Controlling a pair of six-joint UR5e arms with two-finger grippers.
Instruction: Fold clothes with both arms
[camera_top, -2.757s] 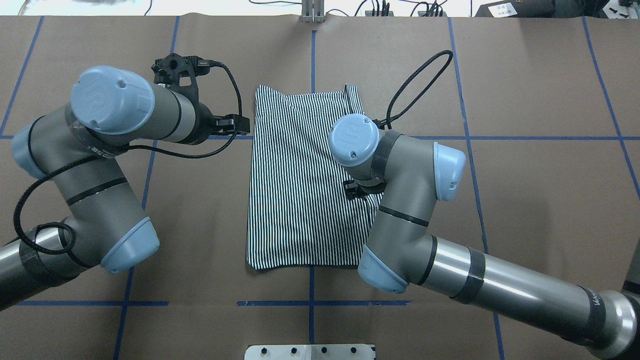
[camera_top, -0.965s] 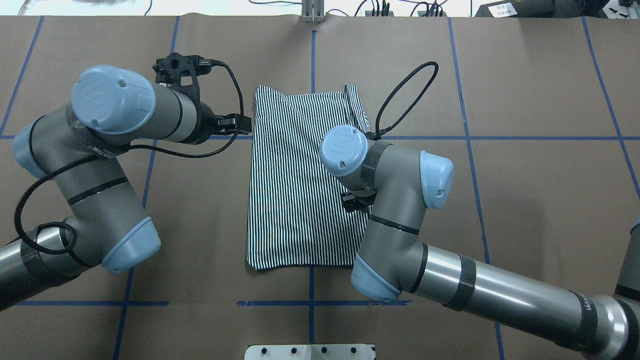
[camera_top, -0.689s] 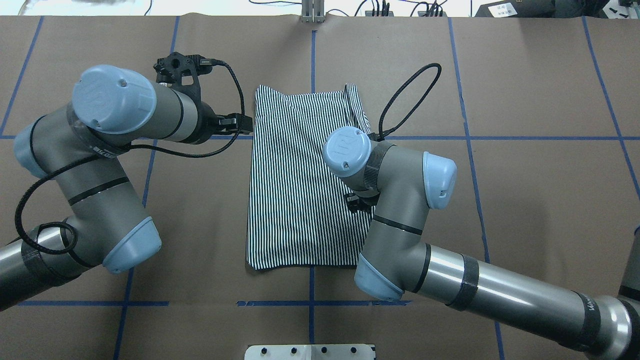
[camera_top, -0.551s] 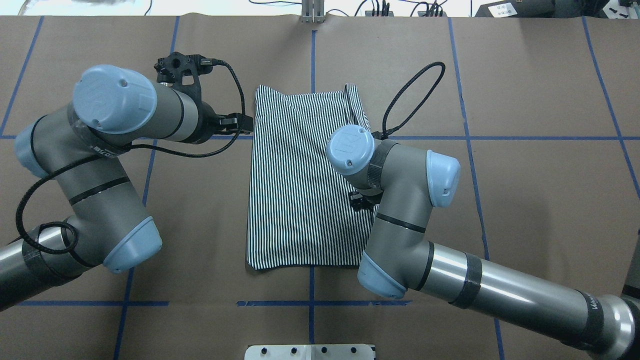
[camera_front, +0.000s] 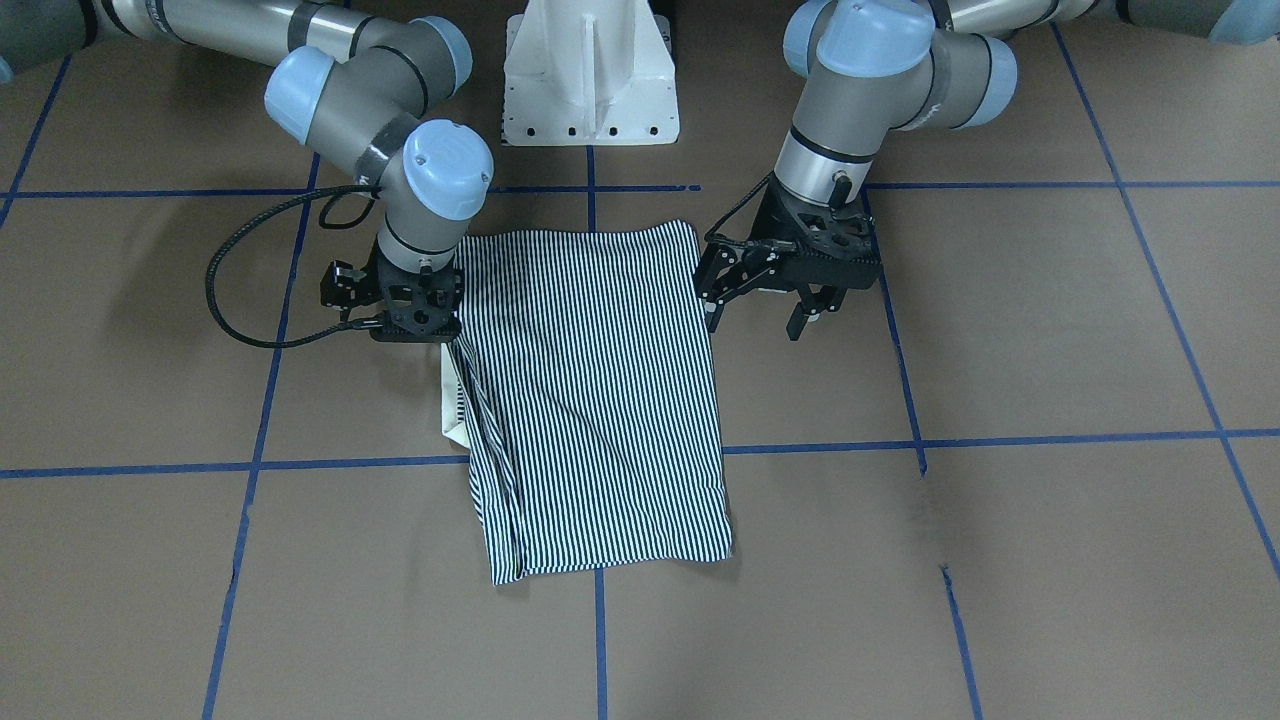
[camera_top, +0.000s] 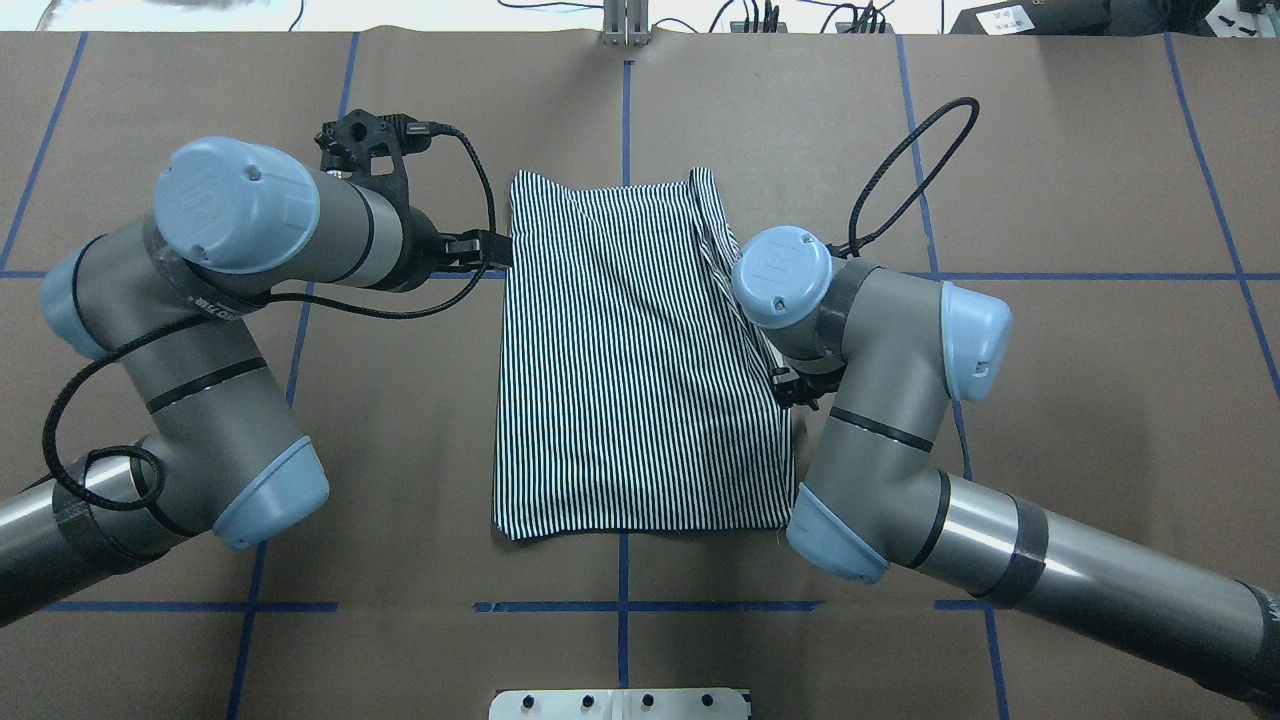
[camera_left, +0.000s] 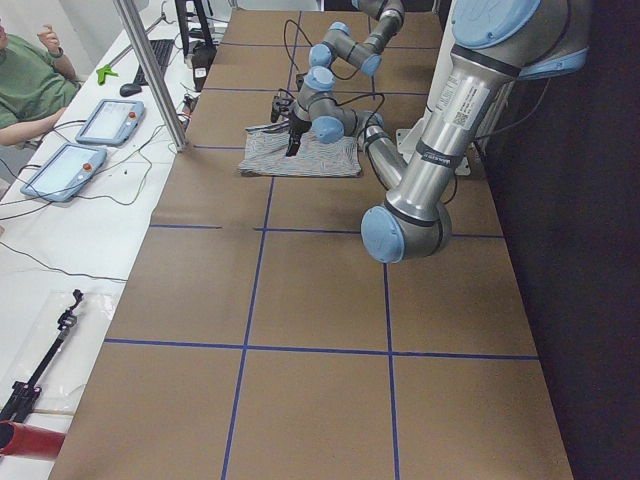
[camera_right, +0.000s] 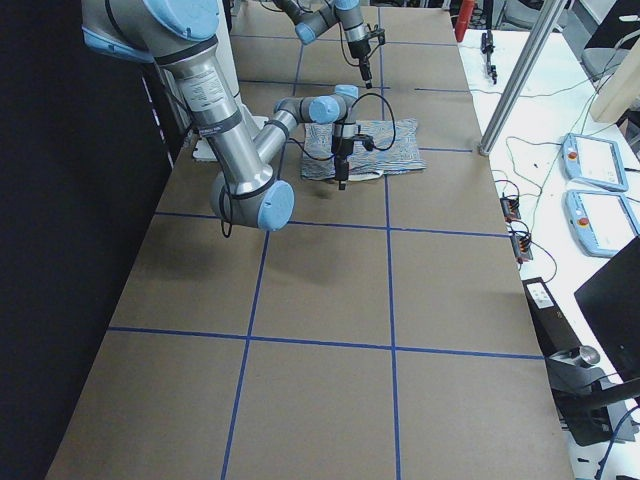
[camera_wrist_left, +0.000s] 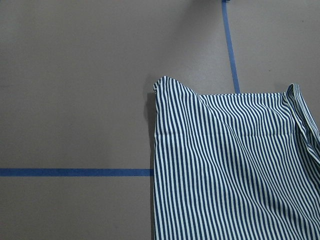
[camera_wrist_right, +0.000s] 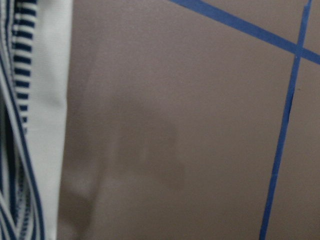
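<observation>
Striped shirt (camera_top: 630, 370) folded flat on table (camera_top: 1050, 200).

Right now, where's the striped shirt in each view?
Front-facing: striped shirt, centre.
Overhead: shirt, centre.
Exterior left: shirt far off, upper middle.
Exterior right: shirt far off, upper middle.
Left wrist: shirt fills lower right.
Right wrist: shirt at left edge only.
Shared landmark: blue tape grid; one line runs under the shirt.

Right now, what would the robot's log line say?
shirt: partly folded, flat on table | left hand: open, beside shirt edge | right hand: at opposite edge, grip unclear
</observation>
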